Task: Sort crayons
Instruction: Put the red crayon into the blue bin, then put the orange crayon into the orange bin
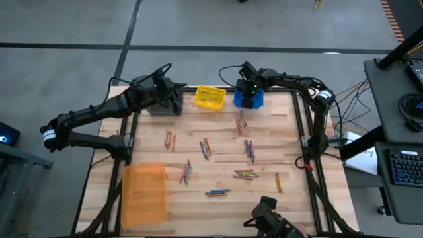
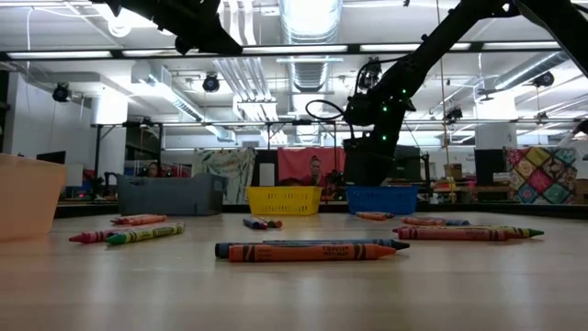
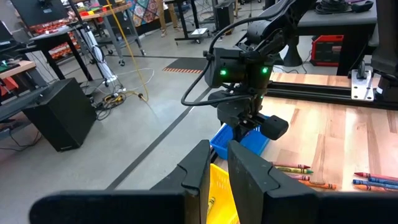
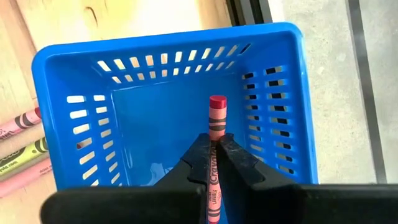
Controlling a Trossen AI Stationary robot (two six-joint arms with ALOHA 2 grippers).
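My right gripper [image 1: 248, 88] hangs over the blue bin [image 4: 74, 124] at the table's far edge, shut on a red crayon [image 4: 216, 124] that points down into the bin. My left gripper [image 3: 219, 163] hovers high by the grey bin [image 1: 163, 108], left of the yellow bin [image 1: 210, 97]. Its fingers are shut to a thin slit with nothing in it. Several loose crayons [image 1: 206, 149] lie flat on the wooden table [image 1: 291, 152]. They are scattered singly and in small bunches across its middle. My right gripper pinches the red crayon's paper-wrapped middle [image 4: 215, 148] between its two fingers. The fingers slant steeply down from above and lie along the crayon. The crayon's flat end [image 4: 217, 101] sticks out past the fingertips, clear above the bin's floor.
An orange bin [image 1: 144, 192] stands at the near left of the table. A black frame rail [image 1: 299, 119] runs along the right edge. Bunches of crayons [image 1: 246, 174] lie near the right side, and a red-orange one [image 2: 312, 253] lies close to the near edge.
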